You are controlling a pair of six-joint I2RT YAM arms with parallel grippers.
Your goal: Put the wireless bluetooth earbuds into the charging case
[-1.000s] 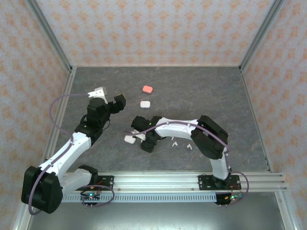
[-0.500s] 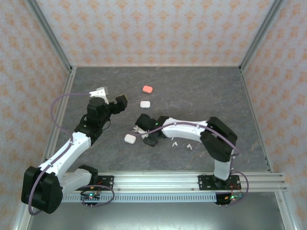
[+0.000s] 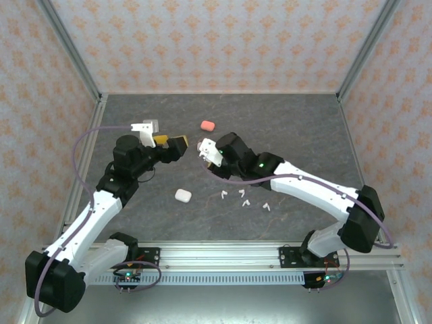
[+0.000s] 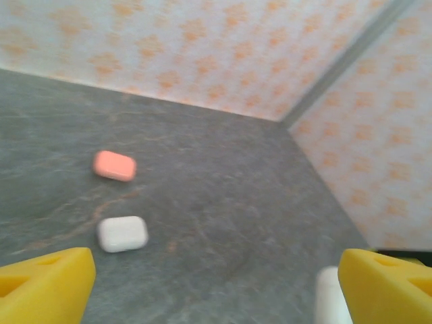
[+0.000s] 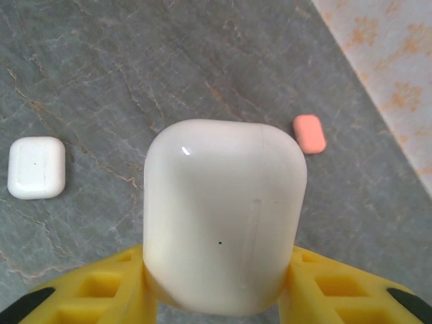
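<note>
My right gripper (image 3: 205,147) (image 5: 217,283) is shut on a white charging case (image 3: 202,145) (image 5: 224,216), held above the table with its lid closed and its sides pinched between the yellow fingers (image 5: 101,290). Several white earbuds (image 3: 241,198) lie loose on the grey table in front of it. My left gripper (image 3: 173,142) (image 4: 216,290) hovers just left of the held case, open and empty, its yellow fingertips (image 4: 44,283) far apart. A white shape (image 4: 329,297) beside its right finger is blurred.
A coral-pink case (image 3: 207,125) (image 4: 115,165) (image 5: 309,133) lies toward the back. A closed white case (image 3: 183,196) sits nearer the front left. Another white case (image 4: 123,233) (image 5: 36,167) rests on the table close to the pink one. Patterned walls (image 3: 216,40) enclose the table.
My right gripper rose from the table near the front white case and swung back toward the middle, carrying a white case. My left gripper turned right toward it.
</note>
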